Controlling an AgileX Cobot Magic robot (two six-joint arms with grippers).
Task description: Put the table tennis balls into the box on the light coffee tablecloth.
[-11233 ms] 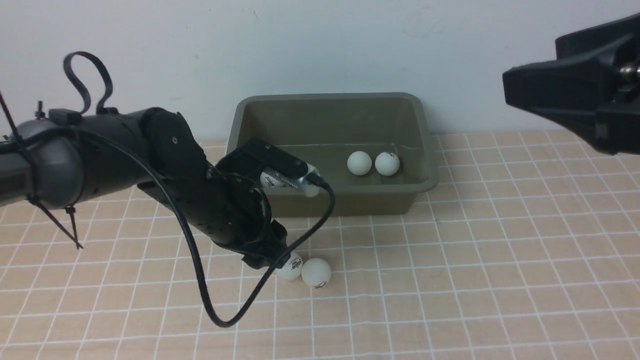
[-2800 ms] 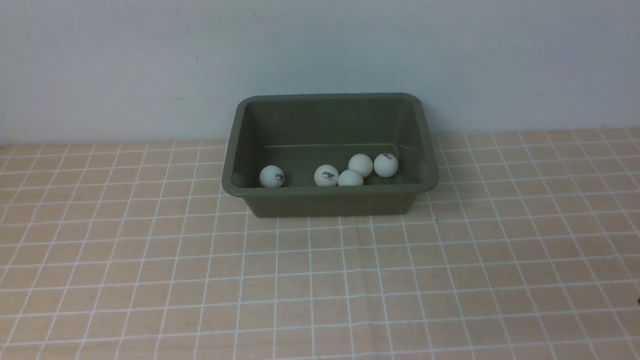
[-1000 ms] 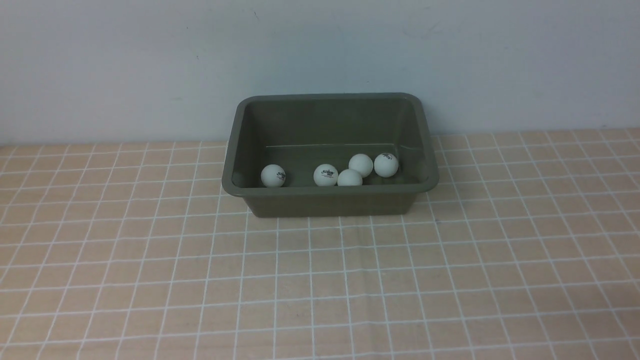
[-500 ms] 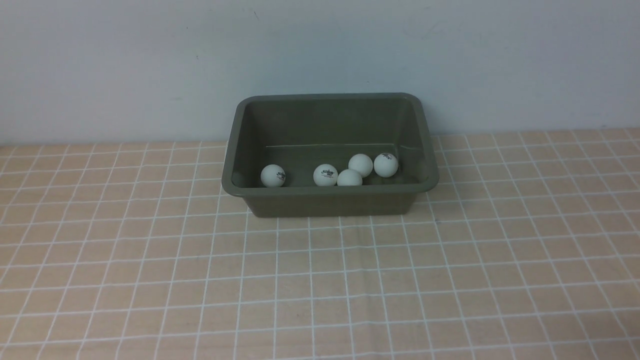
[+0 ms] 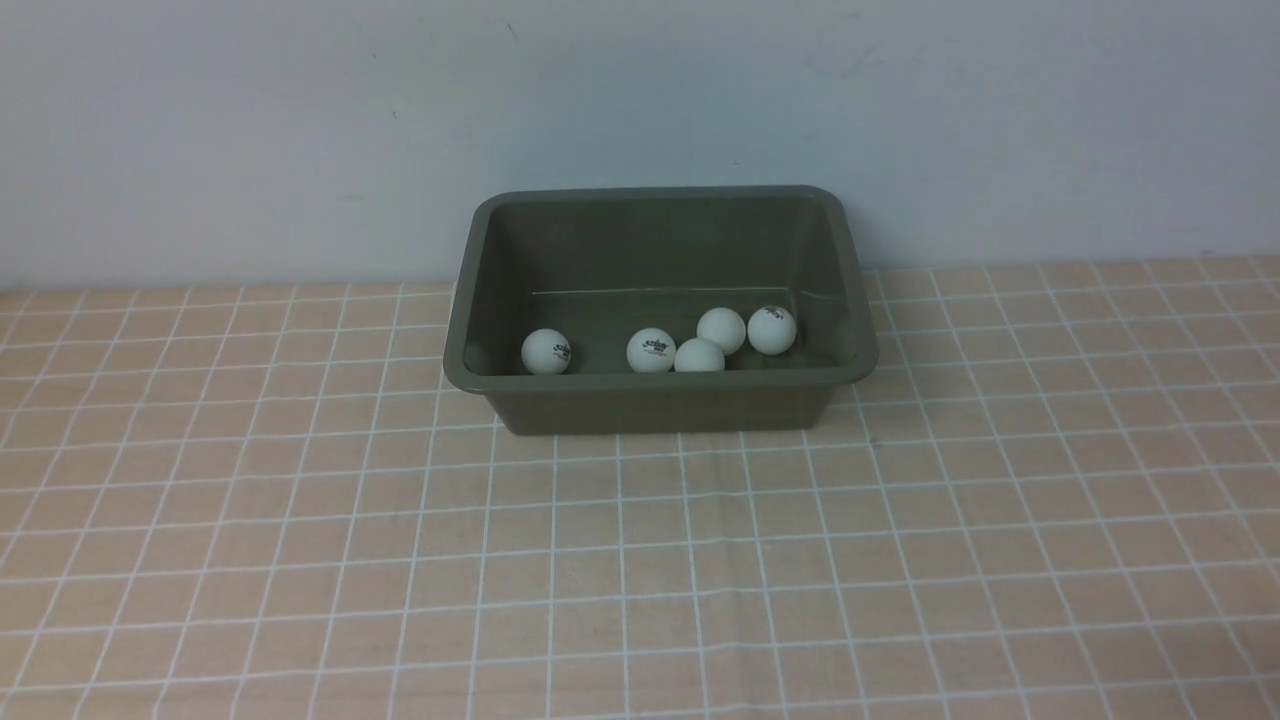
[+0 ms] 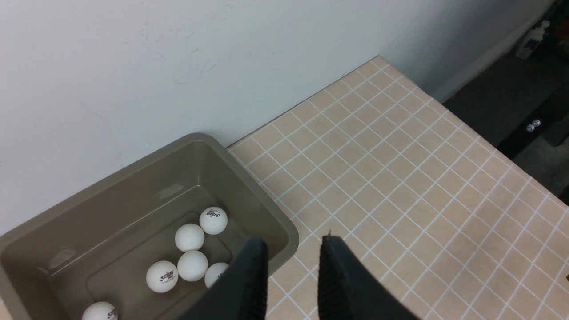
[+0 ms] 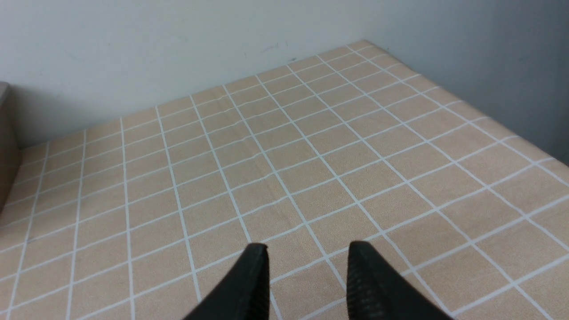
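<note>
table tennis balls (image 6: 190, 238): six, all in box (image 5: 660, 410) | left fingers (image 6: 255, 266), right fingers (image 7: 258, 275): parted, empty | advised: no further grasp, arms held clear of rim

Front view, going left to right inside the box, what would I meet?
Box's left rim → logo-printed table tennis ball → second logo-printed ball → two plain-looking balls → third logo-printed ball → right rim.

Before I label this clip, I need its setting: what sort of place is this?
Probably a robot test bench: a gridded tablecloth, a plain pale wall behind it, and a bin holding white balls.
</note>
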